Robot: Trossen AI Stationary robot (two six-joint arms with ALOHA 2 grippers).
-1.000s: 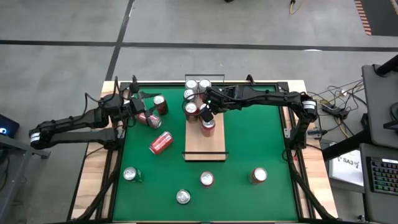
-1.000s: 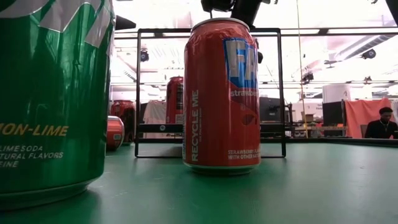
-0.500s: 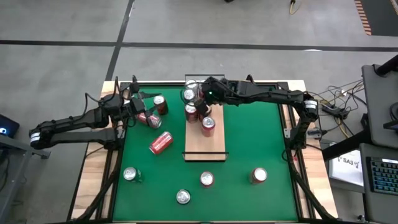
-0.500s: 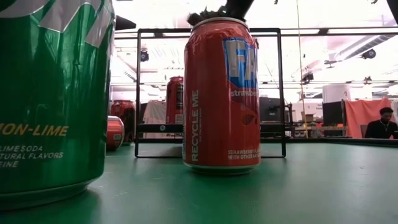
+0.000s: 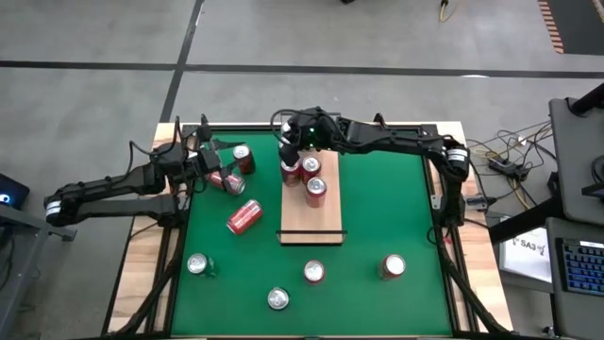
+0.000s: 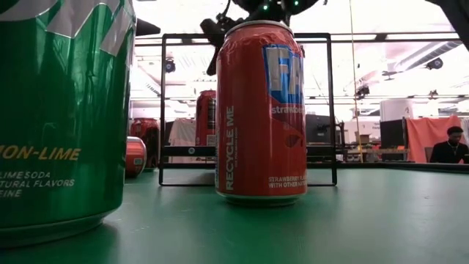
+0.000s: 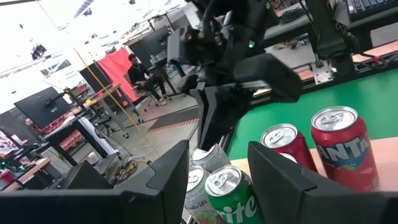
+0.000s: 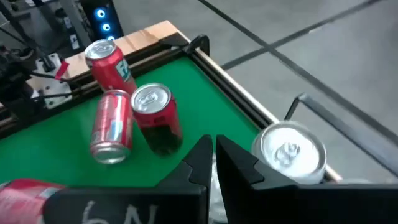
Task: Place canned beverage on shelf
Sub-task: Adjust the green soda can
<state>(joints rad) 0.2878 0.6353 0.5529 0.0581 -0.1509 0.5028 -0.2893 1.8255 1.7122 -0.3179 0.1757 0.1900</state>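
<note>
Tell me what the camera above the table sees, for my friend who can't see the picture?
The right pincer, shut and empty, hovers over cans at the far end of the wooden shelf, which lies on a green mat. The left pincer is beside red cans at the mat's left. More cans stand along the near edge.

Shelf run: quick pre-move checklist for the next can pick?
1. Right tool shut and empty: ok.
2. Right tool over the shelf's far end, above the cans: ok.
3. Free board left on the shelf: ok, near half bare.
4. Cans on the shelf upright: ok.
5. Left tool at the far-left cans; holding one: cannot tell.
6. Tipped red can needs righting: not ok.
</note>
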